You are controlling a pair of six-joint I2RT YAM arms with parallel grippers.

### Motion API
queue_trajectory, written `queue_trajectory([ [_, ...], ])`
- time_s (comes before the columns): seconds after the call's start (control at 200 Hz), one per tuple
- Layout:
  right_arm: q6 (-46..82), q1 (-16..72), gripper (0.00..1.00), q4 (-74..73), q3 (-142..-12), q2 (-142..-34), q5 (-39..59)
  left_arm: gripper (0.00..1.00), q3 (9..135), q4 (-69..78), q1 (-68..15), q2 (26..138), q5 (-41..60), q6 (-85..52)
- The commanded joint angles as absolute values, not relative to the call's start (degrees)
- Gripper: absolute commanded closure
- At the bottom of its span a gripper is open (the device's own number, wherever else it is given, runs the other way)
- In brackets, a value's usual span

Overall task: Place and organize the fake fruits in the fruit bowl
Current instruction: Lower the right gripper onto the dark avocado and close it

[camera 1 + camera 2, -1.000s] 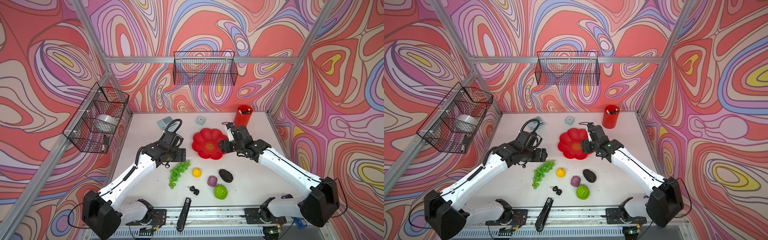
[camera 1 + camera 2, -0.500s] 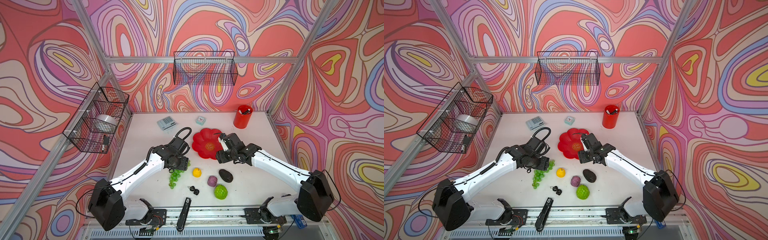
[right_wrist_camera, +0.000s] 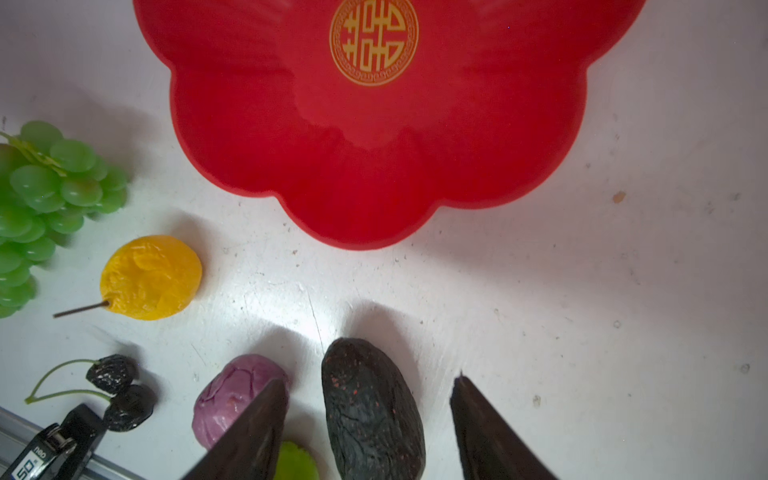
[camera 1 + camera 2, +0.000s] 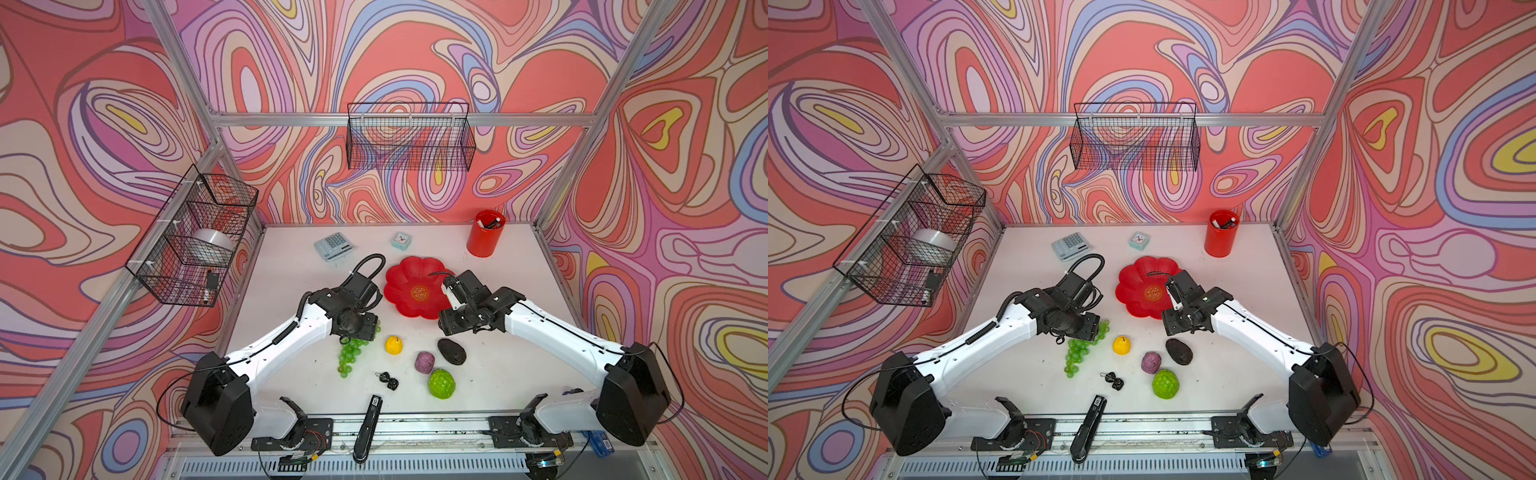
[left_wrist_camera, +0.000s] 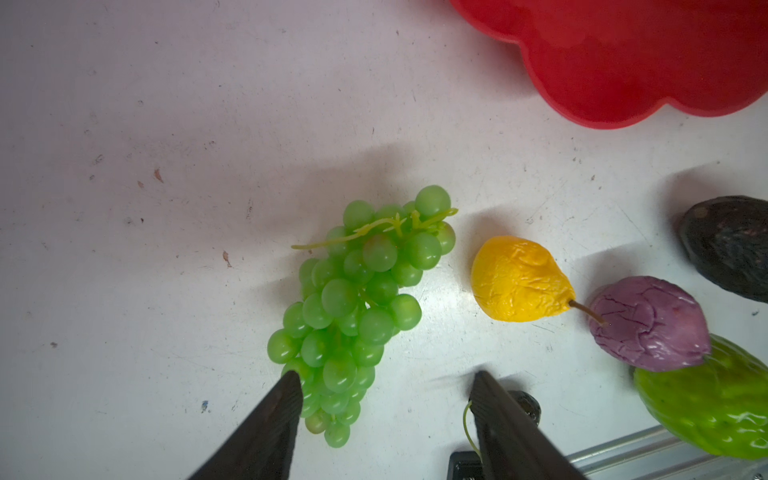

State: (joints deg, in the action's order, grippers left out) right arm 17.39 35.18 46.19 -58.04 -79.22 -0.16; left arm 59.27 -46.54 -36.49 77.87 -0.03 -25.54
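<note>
Fruits (image 4: 424, 363) all on tabletop (image 4: 282, 282), lower centre, below fruit bowl (image 4: 399, 286). Left pincer (image 5: 382, 382) jaws apart at grape bunch (image 5: 357, 291); right pincer (image 3: 365, 384) jaws apart above and short of avocado (image 3: 370, 411). Red cup (image 4: 484, 245), upper right, holds dark items (image 4: 492, 224).

bright even light, soft shadows, sharp focus.

You have two arms built alike: white shell links, black joints and a bulky black housing at each base. On your left arm (image 4: 286, 336) a black corrugated hose (image 4: 370, 259) loops by the wrist. Your right arm (image 4: 552, 328) carries a white block (image 4: 451, 293) at its wrist. The left end effector (image 5: 384, 376) and right end effector (image 3: 370, 380) each end in two dark, tapered fingers (image 5: 266, 428).
</note>
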Motion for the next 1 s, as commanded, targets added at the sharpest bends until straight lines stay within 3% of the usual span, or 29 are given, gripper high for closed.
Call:
queue_trajectory([
  [0.0, 19.5, 35.7, 0.32, 49.9, -56.6, -78.6, 0.9, 0.3, 59.6, -45.3, -36.7, 77.6, -1.0, -26.9],
  [0.21, 18.5, 37.4, 0.27, 49.3, -56.1, -83.6, 5.5, 0.26, 59.7, -45.2, -36.6, 76.8, -2.2, -26.5],
  [0.541, 18.5, 38.1, 0.25, 49.8, -54.9, -88.3, 3.0, 0.23, 58.7, -44.2, -36.6, 75.2, -2.5, -27.6],
  [0.992, 19.5, 38.1, 0.39, 47.6, -53.4, -91.6, 3.5, 0.22, 59.6, -44.3, -36.6, 75.6, -3.4, -27.7],
])
